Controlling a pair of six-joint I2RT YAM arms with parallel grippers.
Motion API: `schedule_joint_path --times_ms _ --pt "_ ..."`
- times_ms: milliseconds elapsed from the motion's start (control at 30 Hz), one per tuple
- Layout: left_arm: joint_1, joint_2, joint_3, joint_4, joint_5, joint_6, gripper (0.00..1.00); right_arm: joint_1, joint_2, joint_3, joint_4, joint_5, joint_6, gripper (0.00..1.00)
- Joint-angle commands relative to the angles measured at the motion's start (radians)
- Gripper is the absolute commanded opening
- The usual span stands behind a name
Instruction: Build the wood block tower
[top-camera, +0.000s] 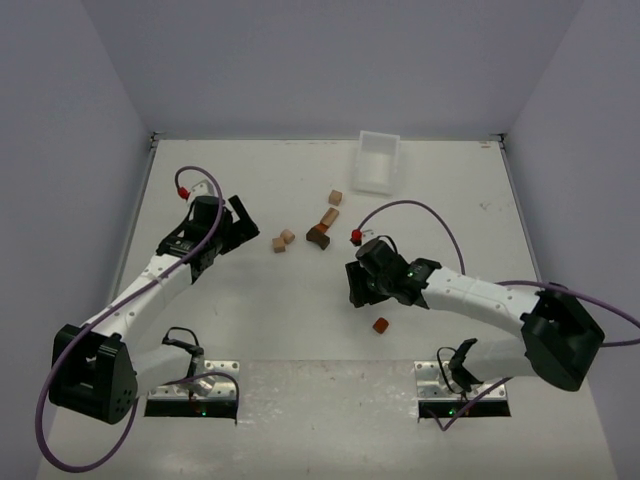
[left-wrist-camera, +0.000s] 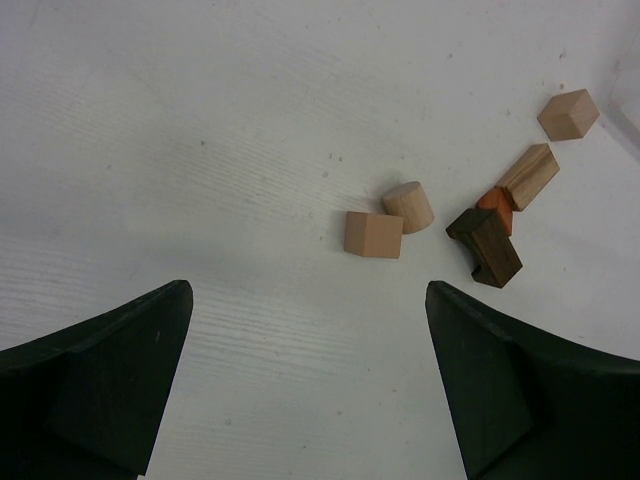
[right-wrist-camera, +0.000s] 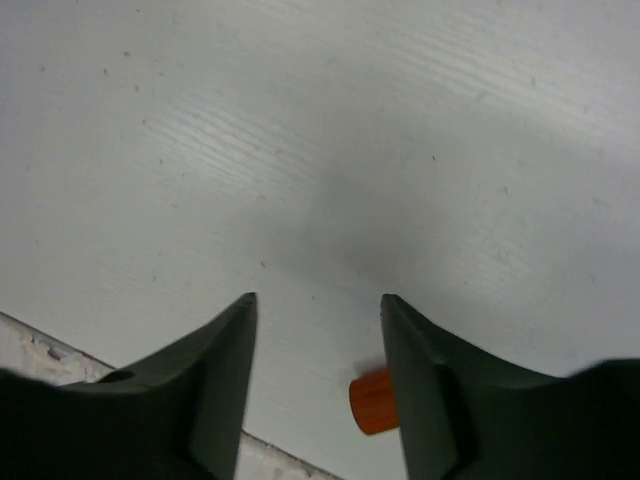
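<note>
The wood block tower was found unbuilt, its blocks lying loose on the white counter (top-camera: 250, 330). The main group lay mid-counter, toward the far side. Within it, a dark block (left-wrist-camera: 484, 246), a small orange piece (left-wrist-camera: 497, 203) and a pale bar (left-wrist-camera: 528, 176) lay touching in one cluster. Whether the bar rested on the orange piece could not be determined. A tan cube (left-wrist-camera: 568, 113) lay just beyond the bar, apart from it. To the left of the cluster, a second tan cube (left-wrist-camera: 373, 234) and a short tan cylinder (left-wrist-camera: 409, 206) lay side by side, touching or very nearly so. One orange-brown block (top-camera: 380, 324) lay alone, well apart from the group, toward the near edge. A white tray (top-camera: 378, 160) stood at the far edge, beyond the group.

The left hand (left-wrist-camera: 308, 292) was spread wide and held nothing. It faced the main group from the left, with the second tan cube and the tan cylinder nearest its fingers.

The right hand (right-wrist-camera: 318, 300) stood partly open, narrower than the left, with nothing clamped. In its wrist view the orange-brown block appeared low between the fingers, close against the inner face of the right-side finger. The block was partly hidden and blurred there, so contact could not be confirmed. From overhead, the block lay on the counter just on the near side of that hand.
</note>
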Motion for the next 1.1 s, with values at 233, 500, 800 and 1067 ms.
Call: schedule_joint_path --times_ms 233,500,800,1067 --pt "-0.004 0.014 -0.004 0.057 0.021 0.013 1.0 -0.001 -0.31 -0.223 -0.145 -0.027 0.071 0.99" --pt "-0.004 0.018 -0.004 0.057 0.019 0.017 1.0 -0.002 -0.167 -0.233 -0.051 -0.02 0.061 0.89" --pt "-0.004 0.018 -0.001 0.051 0.014 0.019 1.0 -0.002 -0.091 -0.216 0.052 -0.057 0.033 0.38" --pt "-0.004 0.018 0.002 0.049 0.012 0.018 1.0 -0.002 -0.053 -0.131 0.063 -0.036 -0.007 0.19"
